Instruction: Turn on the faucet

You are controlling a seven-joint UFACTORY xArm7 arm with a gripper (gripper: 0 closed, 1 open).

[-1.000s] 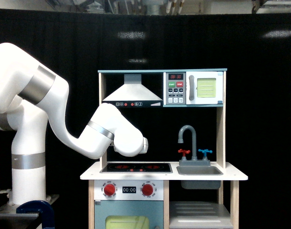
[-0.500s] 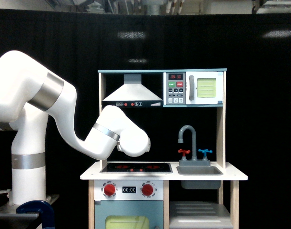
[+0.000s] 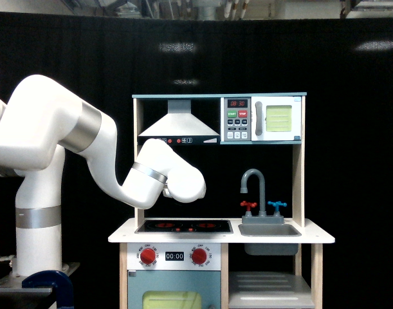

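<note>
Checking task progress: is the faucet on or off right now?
Cannot tell. No water shows at the faucet, and its red handle and blue handle are too small to read a turn. The arm is apart from it.

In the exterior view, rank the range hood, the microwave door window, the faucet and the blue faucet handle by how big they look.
1. Range hood, widest by far.
2. Faucet, spout to base.
3. Microwave door window, close to the faucet in area, so this order is unsure.
4. Blue faucet handle, clearly smallest.

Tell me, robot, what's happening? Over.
Tool not visible, arm above stove. Faucet untouched, beside sink. Nothing between them.
</note>
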